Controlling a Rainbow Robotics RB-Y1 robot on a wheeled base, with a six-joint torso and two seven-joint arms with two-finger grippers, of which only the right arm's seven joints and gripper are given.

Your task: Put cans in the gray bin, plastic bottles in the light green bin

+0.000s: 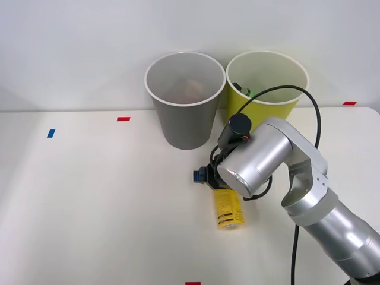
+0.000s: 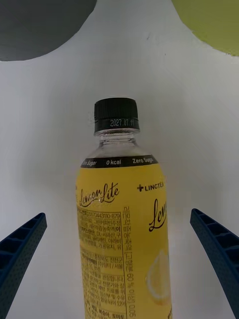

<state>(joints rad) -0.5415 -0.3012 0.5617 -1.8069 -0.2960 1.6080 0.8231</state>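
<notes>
Yellow plastic bottle (image 2: 124,234) lying on its side on the white table (image 1: 89,196), directly between the spread blue ribbed fingers (image 2: 20,254) of the right claw (image 2: 119,264), which touch neither of its sides. Its small ridged black cap (image 2: 116,115) points away from the claw, toward the gap between the gray bin (image 1: 184,107) and the light green bin (image 1: 264,89) beyond. The body is a smooth, glossy round cylinder under a printed label; it probably is light, yields a little when squeezed, and rolls easily. The labelled mid-body, wider than the clear tapering neck, looks like the surest place to grip.
</notes>
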